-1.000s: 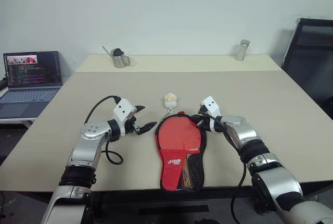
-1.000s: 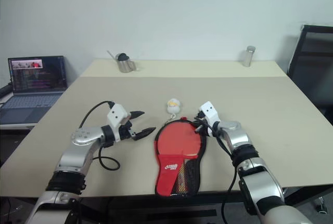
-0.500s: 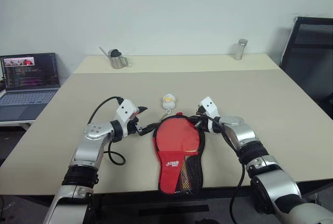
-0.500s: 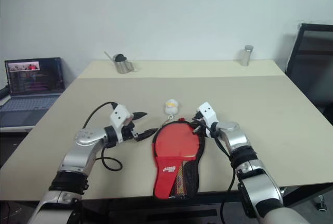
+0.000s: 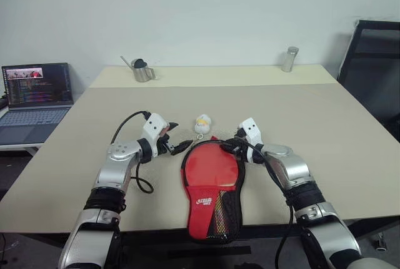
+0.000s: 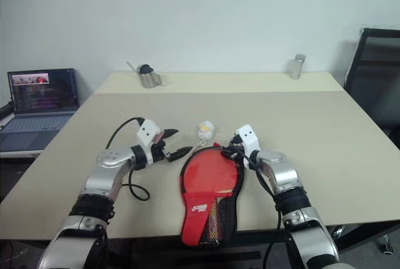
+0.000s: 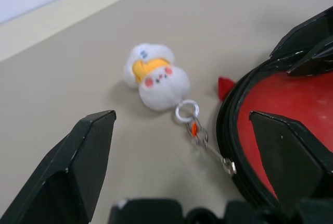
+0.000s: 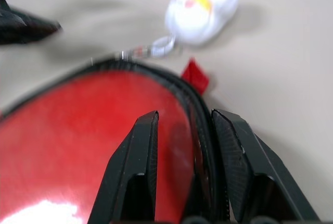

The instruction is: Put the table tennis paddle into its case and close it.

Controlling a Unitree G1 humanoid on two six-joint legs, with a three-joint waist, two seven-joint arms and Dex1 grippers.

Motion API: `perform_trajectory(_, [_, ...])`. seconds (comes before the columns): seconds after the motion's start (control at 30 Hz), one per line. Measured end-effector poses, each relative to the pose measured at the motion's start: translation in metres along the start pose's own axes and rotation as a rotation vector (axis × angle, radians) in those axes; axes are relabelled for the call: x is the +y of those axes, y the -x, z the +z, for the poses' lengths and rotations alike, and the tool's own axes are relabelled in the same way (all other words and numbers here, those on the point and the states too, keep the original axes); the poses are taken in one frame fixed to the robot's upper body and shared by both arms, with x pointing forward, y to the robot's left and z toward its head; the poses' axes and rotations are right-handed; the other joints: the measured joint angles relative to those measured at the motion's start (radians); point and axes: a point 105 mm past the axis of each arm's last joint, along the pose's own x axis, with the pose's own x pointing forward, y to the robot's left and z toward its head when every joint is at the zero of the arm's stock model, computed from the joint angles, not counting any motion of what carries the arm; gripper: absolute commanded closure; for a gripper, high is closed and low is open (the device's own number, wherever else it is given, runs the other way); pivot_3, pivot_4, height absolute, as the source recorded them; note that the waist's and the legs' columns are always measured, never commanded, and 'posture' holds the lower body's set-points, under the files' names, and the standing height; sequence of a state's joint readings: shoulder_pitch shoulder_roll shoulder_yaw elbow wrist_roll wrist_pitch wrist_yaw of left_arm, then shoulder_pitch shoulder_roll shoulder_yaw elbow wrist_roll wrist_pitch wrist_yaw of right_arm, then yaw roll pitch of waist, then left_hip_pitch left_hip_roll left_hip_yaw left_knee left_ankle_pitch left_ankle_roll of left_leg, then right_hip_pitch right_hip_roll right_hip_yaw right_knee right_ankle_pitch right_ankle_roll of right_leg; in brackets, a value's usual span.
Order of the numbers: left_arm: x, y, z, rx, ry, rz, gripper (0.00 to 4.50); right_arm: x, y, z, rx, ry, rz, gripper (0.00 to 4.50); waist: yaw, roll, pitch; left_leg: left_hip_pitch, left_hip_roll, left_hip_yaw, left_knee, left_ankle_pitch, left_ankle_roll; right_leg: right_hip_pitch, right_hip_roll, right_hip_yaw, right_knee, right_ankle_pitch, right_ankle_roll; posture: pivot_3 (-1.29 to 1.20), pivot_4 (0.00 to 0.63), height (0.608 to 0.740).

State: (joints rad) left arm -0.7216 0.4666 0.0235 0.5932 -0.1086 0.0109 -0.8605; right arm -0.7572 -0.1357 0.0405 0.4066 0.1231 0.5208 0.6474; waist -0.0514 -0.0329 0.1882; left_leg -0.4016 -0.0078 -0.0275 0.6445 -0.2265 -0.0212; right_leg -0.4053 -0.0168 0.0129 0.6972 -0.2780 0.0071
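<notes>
The left claw (image 5: 180,146), wide open and empty, had moved in beside the case (image 5: 212,184). The right claw (image 8: 182,130) had loosened, its fingers straddling the case's rim; zipping was not done.

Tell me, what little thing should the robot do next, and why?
Probably move the open left pincer to the small ring and chain that link the plush toy to the case, and close on it. The red paddle already lies inside the case, whose rim still gapes. The right pincer straddles the rim, so it could steady the case for zipping.
</notes>
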Motion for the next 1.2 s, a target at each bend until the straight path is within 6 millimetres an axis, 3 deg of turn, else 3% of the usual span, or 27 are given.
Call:
perform_trajectory(0.17, [0.015, -0.019, 0.006, 0.011, 0.008, 0.077, 0.00, -0.007, 0.012, 0.035, -0.141, -0.016, -0.042, 2.73, 0.010, 0.000, 0.000, 0.000, -0.001, 0.001, 0.000, 0.000, 0.000, 0.000, 0.000, 0.001, -0.001, 0.000, 0.000, 0.00, 0.150, 0.740])
perform_trajectory(0.3, [0.022, -0.027, 0.001, 0.049, 0.015, 0.119, 0.00, -0.001, 0.023, 0.048, -0.185, -0.008, -0.034, 2.73, 0.012, 0.000, 0.000, -0.001, 0.000, 0.000, 0.000, 0.000, 0.000, -0.001, 0.000, 0.000, -0.001, 0.000, 0.000, 0.00, 0.150, 0.740])
perform_trajectory(0.57, [0.034, -0.028, -0.026, 0.210, -0.001, 0.209, 0.00, 0.020, 0.052, 0.039, -0.167, -0.040, 0.024, 2.73, 0.018, 0.000, 0.000, -0.002, -0.001, 0.000, 0.000, -0.001, 0.001, -0.001, 0.000, -0.001, -0.002, 0.000, 0.001, 0.00, 0.150, 0.740])
perform_trajectory(0.67, [0.035, -0.035, -0.026, 0.235, -0.012, 0.243, 0.00, 0.033, 0.063, 0.032, -0.150, -0.046, 0.054, 2.73, 0.022, -0.001, 0.000, -0.004, -0.001, -0.001, 0.000, -0.001, 0.001, -0.001, 0.000, -0.002, -0.003, 0.000, 0.001, 0.00, 0.150, 0.740])
perform_trajectory(0.97, [-0.003, -0.074, -0.022, 0.246, 0.028, 0.196, 0.00, 0.048, 0.075, 0.027, -0.147, -0.064, 0.027, 2.73, 0.020, -0.001, 0.000, -0.005, -0.002, -0.002, 0.000, -0.001, 0.001, -0.001, -0.001, -0.002, -0.006, 0.000, 0.002, 0.00, 0.150, 0.740])
perform_trajectory(1.2, [-0.013, -0.084, -0.020, 0.251, 0.093, 0.185, 0.00, 0.047, 0.081, 0.023, -0.148, -0.082, -0.018, 2.73, 0.022, -0.001, 0.000, -0.005, -0.003, -0.002, 0.000, -0.001, 0.001, -0.001, -0.001, -0.002, -0.007, 0.001, 0.002, 0.00, 0.150, 0.740])
